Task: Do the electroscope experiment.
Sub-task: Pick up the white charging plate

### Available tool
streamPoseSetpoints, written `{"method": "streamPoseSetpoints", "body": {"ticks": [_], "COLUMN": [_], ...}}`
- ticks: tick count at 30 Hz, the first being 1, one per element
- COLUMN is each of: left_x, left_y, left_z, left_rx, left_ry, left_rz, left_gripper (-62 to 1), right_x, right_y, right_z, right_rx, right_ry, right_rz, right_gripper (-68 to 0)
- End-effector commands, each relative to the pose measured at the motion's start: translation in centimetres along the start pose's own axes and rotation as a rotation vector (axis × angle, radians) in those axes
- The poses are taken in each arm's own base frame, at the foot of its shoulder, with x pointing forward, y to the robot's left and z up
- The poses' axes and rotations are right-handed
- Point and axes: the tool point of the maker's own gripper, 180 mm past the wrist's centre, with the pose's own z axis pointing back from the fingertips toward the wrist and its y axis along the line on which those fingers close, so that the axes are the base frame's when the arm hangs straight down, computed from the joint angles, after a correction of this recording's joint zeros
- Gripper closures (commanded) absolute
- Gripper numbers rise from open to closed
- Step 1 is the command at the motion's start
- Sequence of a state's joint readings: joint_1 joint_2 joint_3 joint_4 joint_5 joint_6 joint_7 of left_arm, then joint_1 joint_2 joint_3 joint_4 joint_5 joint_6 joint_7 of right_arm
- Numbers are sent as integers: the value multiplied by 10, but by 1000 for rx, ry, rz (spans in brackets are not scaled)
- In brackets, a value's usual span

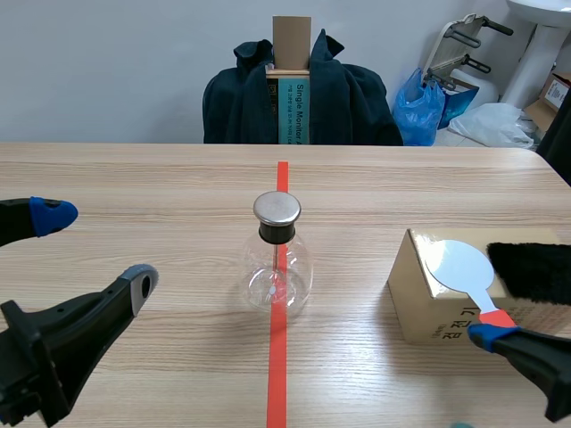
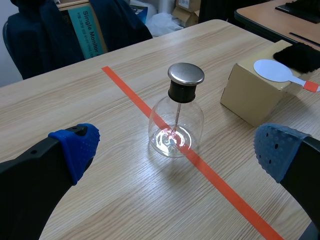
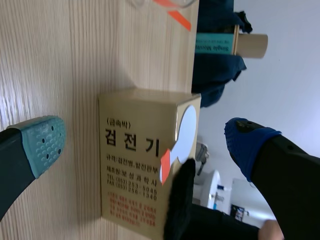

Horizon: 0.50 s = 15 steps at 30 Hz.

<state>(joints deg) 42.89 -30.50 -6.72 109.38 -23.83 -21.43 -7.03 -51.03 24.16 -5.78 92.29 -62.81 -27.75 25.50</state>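
**A:** Electroscope [image 1: 277, 259], where?
**B:** Mid-surface [image 1: 134, 178], upright on the orange-red tape line [image 1: 278, 374]. Glass flask, metal cap.
**A:** Left claw [image 2: 177, 148]?
**B:** Spread wide, holding nothing. Its wrist view frames the flask betw. the two blue pads [image 2: 77, 147], ahead of them and not touching. That view also shows clearly a thin rod running from the cap down inside the glass; it's faint in the scene view.
**A:** Right claw [image 3: 145, 142]?
**B:** Also spread wide, empty. Its wrist view has a tan box [image 3: 140, 165] betw. the fingers, apart from both. The box's printed side reads as Korean lettering most clearly there. The flask is just a sliver at that view's edge.
**A:** On top of the box?
**B:** A white round paddle [image 1: 459, 266] w/ an orange-red handle end, lying flat. A black fur piece [image 1: 531, 272] is just beside it.
**A:** Background?
**B:** Scene view shows a dark jacket [image 1: 348, 98] and a blue bag [image 1: 419, 107] past the surface's far edge.
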Motion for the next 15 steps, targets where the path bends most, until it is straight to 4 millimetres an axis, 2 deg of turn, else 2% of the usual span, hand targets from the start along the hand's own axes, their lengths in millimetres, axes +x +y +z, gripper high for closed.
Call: {"method": "streamPoseSetpoints", "body": {"ticks": [1,9,15], "left_x": [8,8,8], "left_y": [-1,-1,-1], "left_z": [0,0,0], "left_rx": [-4,-4,-4], "left_ry": [-27,-27,-27], "left_rz": [-3,-3,-3], "left_gripper": [-623,-623,-623], "right_x": [-8,-45,-59], "right_y": [-14,-19,-26], "right_z": [-2,-13,-27], "right_rx": [-54,-111,-145], "right_ry": [24,161,192], "right_rz": [33,57,67], "right_gripper": [-679,-679,-679]}}
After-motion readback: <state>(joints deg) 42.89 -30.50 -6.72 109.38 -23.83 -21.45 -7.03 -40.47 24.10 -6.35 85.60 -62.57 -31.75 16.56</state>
